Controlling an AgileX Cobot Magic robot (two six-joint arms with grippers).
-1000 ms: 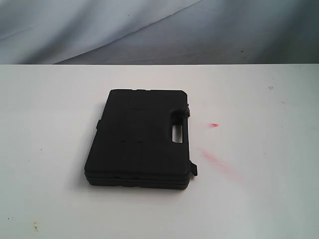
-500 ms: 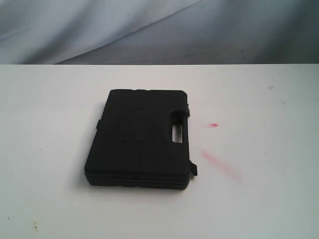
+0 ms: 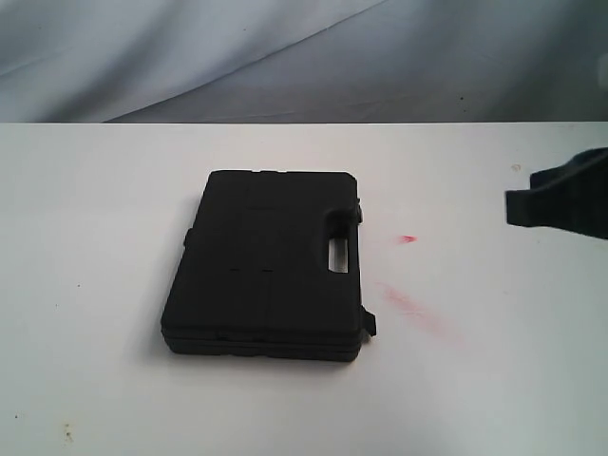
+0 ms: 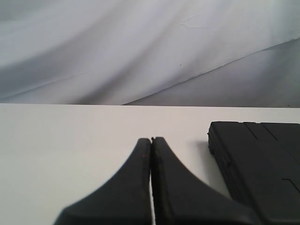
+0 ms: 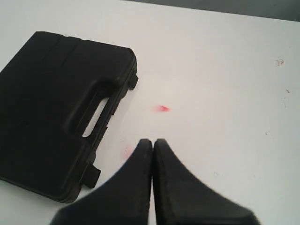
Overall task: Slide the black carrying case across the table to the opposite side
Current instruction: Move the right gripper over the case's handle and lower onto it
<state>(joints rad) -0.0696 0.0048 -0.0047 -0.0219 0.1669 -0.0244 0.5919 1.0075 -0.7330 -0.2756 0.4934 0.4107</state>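
Note:
The black carrying case (image 3: 266, 261) lies flat and closed on the white table (image 3: 95, 237), left of the middle, its handle slot facing right. It also shows in the right wrist view (image 5: 56, 117) and partly in the left wrist view (image 4: 262, 164). My right gripper (image 3: 556, 201) hangs above the table at the exterior view's right edge, well apart from the case; in its wrist view (image 5: 153, 141) the jaws are shut with nothing between them. My left gripper (image 4: 151, 139) is shut and empty, beside the case's edge, and does not show in the exterior view.
Red smears (image 3: 407, 238) mark the table to the right of the case, with a fainter streak (image 3: 408, 306) nearer the front. Small specks (image 3: 66, 432) dot the front left. A grey draped backdrop (image 3: 304, 57) hangs behind the table's far edge.
My right gripper has come into the exterior view at the right edge. The case has not moved.

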